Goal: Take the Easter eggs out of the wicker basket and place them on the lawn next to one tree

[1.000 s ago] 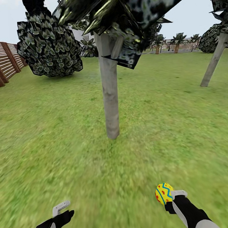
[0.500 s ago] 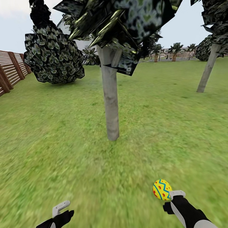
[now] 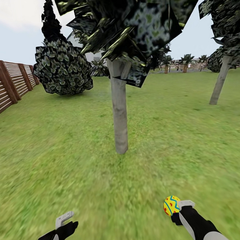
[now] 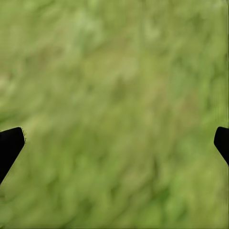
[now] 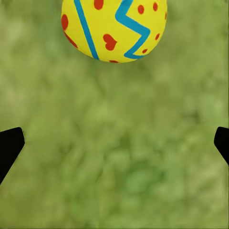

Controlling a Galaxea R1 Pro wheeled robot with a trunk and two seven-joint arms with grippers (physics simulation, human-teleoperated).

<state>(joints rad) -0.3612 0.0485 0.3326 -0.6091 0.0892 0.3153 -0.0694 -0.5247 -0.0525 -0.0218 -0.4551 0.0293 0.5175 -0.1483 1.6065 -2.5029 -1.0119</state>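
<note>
1. I see one smooth yellow Easter egg (image 3: pixel 171 205) at my right gripper (image 3: pixel 177 209); whether it is clamped, I cannot tell.
2. Mottled lawn (image 3: pixel 66 166) surrounds the grey-trunked tree (image 3: pixel 119 113) ahead.
3. A slatted wooden fence (image 3: pixel 8 87) bounds the left.
4. My left gripper (image 4: pixel 114 143) hangs spread, empty.

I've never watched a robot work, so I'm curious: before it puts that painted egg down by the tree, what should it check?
1. Easter egg at the right gripper: ok in the head view, though the grip itself cannot be told.
2. Tree ahead, trunk upright: ok.
3. Egg close enough to the trunk: not ok, a stretch of lawn lies between.
4. Grass under the egg free of obstacles: ok.
5. Left gripper empty and open: ok.
</note>
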